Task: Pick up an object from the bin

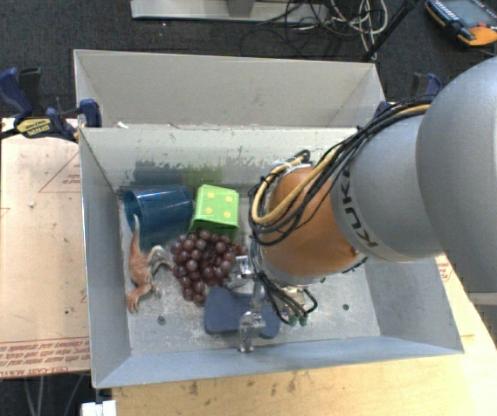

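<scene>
I've got the claw (pixel 249 323) directly over the dark blue flat floppy piece (pixel 221 313) by the near wall of the grey metal bin (pixel 357 315). Its bulk lies left of the claw. I can't tell whether the claw is released or clenched.
</scene>
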You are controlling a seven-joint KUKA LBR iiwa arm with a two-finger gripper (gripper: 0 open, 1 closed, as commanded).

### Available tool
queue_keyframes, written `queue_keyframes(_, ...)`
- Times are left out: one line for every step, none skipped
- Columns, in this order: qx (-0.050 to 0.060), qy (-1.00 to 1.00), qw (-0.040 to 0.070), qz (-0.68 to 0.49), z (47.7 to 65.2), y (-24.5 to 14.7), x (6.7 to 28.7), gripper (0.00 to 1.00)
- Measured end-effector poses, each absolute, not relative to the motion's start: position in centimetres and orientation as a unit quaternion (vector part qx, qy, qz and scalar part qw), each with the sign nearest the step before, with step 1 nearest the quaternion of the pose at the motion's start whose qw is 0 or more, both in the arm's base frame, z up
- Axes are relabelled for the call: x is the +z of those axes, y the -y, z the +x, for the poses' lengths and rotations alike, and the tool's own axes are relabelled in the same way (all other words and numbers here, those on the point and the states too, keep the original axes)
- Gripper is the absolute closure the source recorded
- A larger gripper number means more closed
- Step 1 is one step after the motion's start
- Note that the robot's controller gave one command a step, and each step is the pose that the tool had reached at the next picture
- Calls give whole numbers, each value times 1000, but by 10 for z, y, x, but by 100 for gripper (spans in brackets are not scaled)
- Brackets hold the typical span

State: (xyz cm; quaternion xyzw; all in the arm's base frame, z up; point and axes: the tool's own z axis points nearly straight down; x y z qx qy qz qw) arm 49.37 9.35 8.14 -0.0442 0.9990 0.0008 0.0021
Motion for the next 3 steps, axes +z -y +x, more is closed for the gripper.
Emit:
queue_keyframes(1, -1000, 9, -19, 486, -99, 73, 100)
queue_keyframes(1, -1000, 7, -18, 484, -100, 73, 100)
queue_keyframes(1, -1000, 5, -18, 485, -100, 74, 100)
